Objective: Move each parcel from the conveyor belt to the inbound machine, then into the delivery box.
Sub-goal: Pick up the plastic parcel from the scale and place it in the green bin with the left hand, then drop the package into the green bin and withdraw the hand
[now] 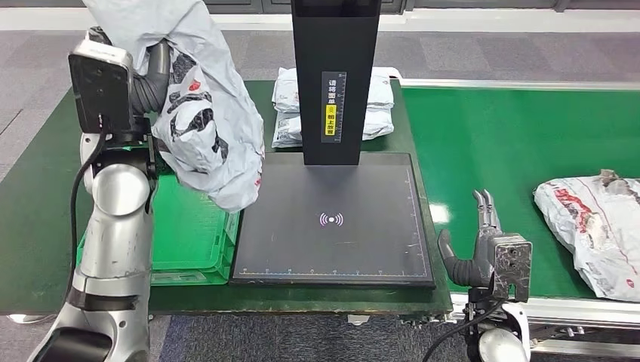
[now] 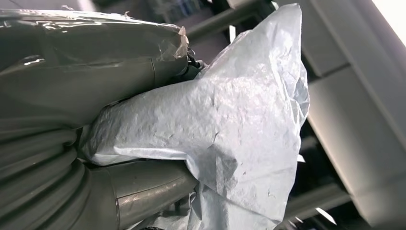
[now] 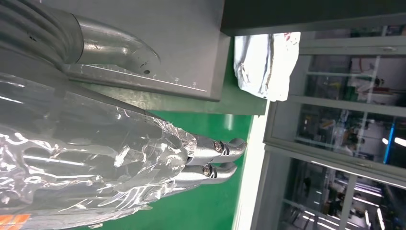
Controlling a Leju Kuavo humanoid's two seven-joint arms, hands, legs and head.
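My left hand [image 1: 155,72] is raised at the left and grips a large grey plastic parcel [image 1: 204,113] with black and red print. The parcel hangs over the far-left corner of the inbound machine and the green crate. The left wrist view shows the crumpled grey parcel [image 2: 230,139] pinched between the thumb and fingers. The inbound machine's dark plate [image 1: 332,222] lies in the middle under a black post [image 1: 334,75]. My right hand [image 1: 475,241] stands open beside the plate's right edge, over the green conveyor belt [image 1: 513,143]. A second printed parcel [image 1: 592,219] lies on the belt at the far right.
A green plastic crate [image 1: 189,234] sits left of the plate, below the held parcel. Two white parcels [image 1: 373,105] lie stacked behind the post. The belt's metal rail [image 1: 573,309] runs along the near right edge.
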